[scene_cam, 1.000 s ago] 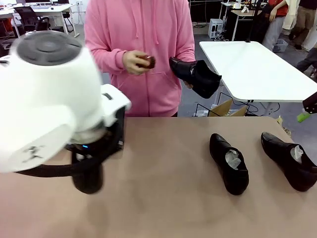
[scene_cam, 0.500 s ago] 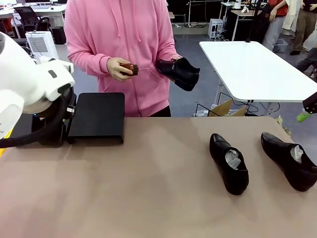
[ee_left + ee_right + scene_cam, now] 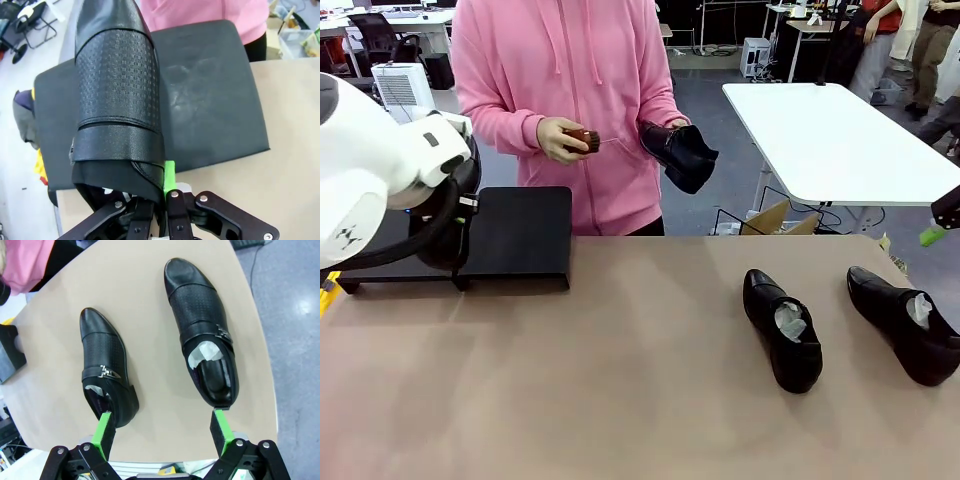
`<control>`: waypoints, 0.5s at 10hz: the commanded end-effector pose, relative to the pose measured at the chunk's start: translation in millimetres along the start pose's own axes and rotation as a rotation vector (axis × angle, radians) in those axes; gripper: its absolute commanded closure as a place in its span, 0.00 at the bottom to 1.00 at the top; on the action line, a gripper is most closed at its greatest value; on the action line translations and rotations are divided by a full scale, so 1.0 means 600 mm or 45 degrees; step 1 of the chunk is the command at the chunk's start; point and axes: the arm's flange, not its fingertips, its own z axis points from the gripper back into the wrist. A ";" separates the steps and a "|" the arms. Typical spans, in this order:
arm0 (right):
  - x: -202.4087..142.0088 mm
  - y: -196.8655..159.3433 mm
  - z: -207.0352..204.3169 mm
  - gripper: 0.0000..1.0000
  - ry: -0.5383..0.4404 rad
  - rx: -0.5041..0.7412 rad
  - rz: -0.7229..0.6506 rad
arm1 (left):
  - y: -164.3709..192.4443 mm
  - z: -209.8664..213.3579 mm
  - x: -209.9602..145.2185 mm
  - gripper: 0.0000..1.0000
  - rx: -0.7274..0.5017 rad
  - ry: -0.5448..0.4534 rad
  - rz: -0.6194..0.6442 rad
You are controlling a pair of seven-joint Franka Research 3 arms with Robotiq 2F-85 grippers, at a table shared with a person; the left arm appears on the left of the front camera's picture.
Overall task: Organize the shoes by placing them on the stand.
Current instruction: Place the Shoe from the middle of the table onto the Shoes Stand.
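One shoe (image 3: pixel 117 100) hangs clamped in the left gripper (image 3: pixel 162 175) over the stand (image 3: pixel 210 100), while the right gripper (image 3: pixel 162 417) gapes wide above two other shoes (image 3: pixel 105 360) (image 3: pixel 202 315) on the table (image 3: pixel 150 290).

The white left arm (image 3: pixel 380 170) bulks large at the left edge of the front view. At the bottom of the left wrist view, the left gripper (image 3: pixel 162 186) is clamped tight on a black shoe (image 3: pixel 117 90). The right gripper (image 3: pixel 162 434) hangs at the bottom of the right wrist view, its green-padded fingers (image 3: pixel 104 432) spread wide and holding nothing.
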 end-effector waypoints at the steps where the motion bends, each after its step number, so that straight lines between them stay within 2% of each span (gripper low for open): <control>1: -0.001 0.006 0.000 0.00 -0.008 -0.008 -0.020 | -0.008 -0.033 0.033 1.00 0.038 -0.002 -0.049; 3: -0.001 0.006 0.000 0.00 -0.008 -0.008 -0.020 | -0.020 -0.048 0.047 1.00 0.010 0.009 -0.037; 4: -0.001 0.006 0.000 0.00 -0.008 -0.008 -0.020 | -0.001 -0.039 0.017 1.00 0.000 0.027 -0.038; 5: -0.001 0.006 0.000 0.00 -0.008 -0.008 -0.020 | -0.001 -0.039 0.017 1.00 0.000 0.027 -0.038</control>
